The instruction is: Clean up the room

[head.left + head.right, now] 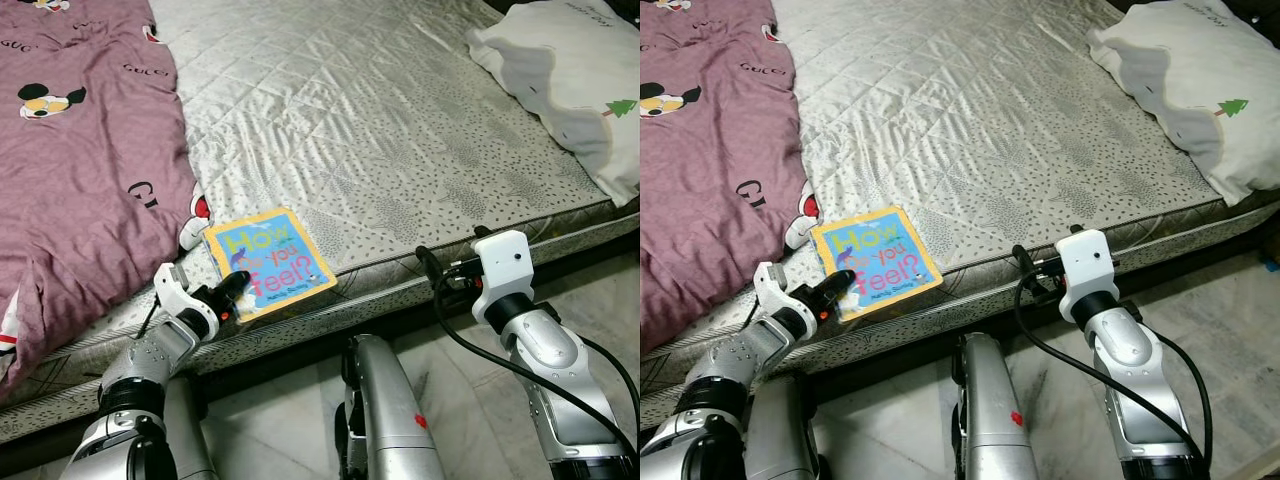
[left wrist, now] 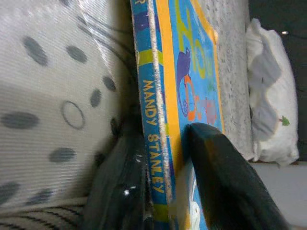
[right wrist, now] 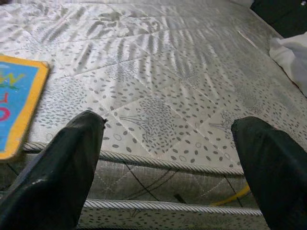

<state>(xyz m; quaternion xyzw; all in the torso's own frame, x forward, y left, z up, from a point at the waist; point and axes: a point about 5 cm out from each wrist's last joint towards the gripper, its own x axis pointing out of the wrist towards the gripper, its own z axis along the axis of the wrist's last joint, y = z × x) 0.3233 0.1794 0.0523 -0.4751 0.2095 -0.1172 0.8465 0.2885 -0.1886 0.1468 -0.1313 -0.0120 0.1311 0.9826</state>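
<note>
Nearest the robot, the left gripper (image 1: 232,291) reaches up to the mattress edge and has its two fingers clamped on the near corner of the book (image 1: 268,261), one finger on the cover and one under it, as the left wrist view shows along the spine (image 2: 154,143). The book lies flat on the mattress (image 1: 380,130) right at its near edge, its far corner pointing up the bed and its left side just beside the pink blanket (image 1: 80,150). Any lift probably has to draw it back toward the left arm, off the edge. The right gripper (image 3: 168,163) hovers at the same edge, well to the book's right, fingers spread apart and empty. Farthest off, a pillow (image 1: 570,70) sits at the right corner.
</note>
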